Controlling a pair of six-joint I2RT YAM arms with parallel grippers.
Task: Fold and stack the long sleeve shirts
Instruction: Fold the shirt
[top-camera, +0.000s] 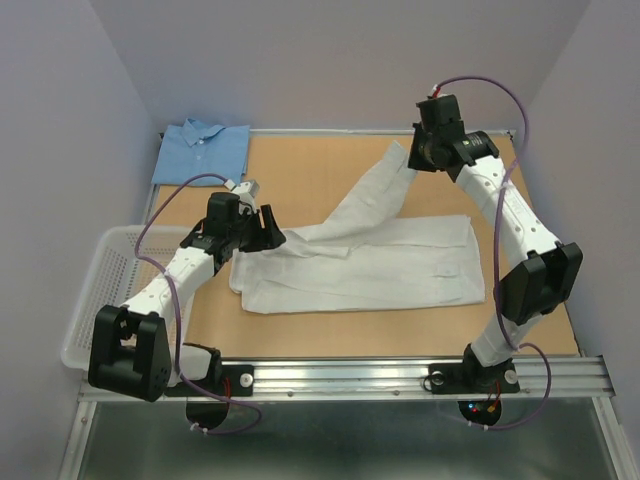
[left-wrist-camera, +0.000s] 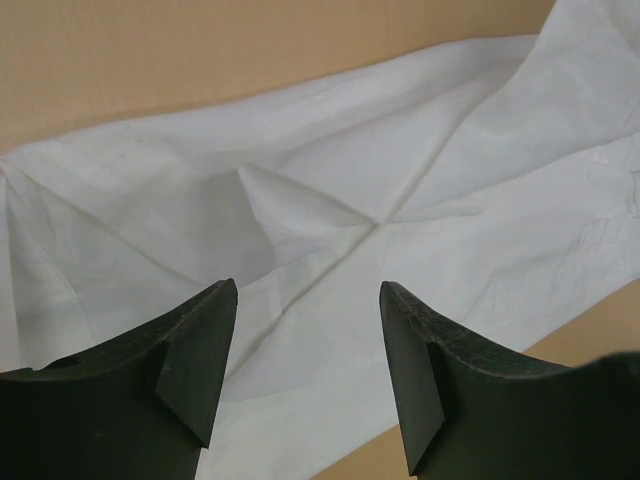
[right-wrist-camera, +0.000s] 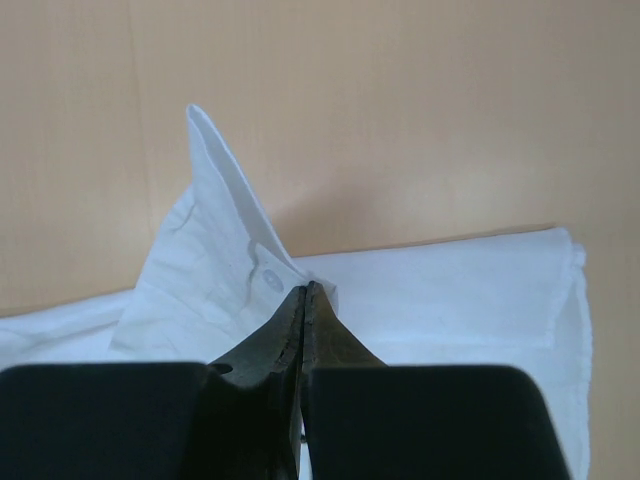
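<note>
The white shirt (top-camera: 370, 265) lies half folded across the middle of the table, one sleeve stretched up toward the back right. My right gripper (top-camera: 412, 160) is shut on the cuff of that sleeve (right-wrist-camera: 245, 265) and holds it lifted above the table. My left gripper (top-camera: 262, 232) is open and hovers over the shirt's left end; white cloth (left-wrist-camera: 330, 230) fills the left wrist view between the spread fingers. The light blue shirt (top-camera: 203, 150) lies folded at the back left corner.
A white mesh basket (top-camera: 100, 285) stands off the table's left edge, beside my left arm. Bare table (top-camera: 300, 170) shows behind the white shirt and a strip (top-camera: 400, 330) in front of it.
</note>
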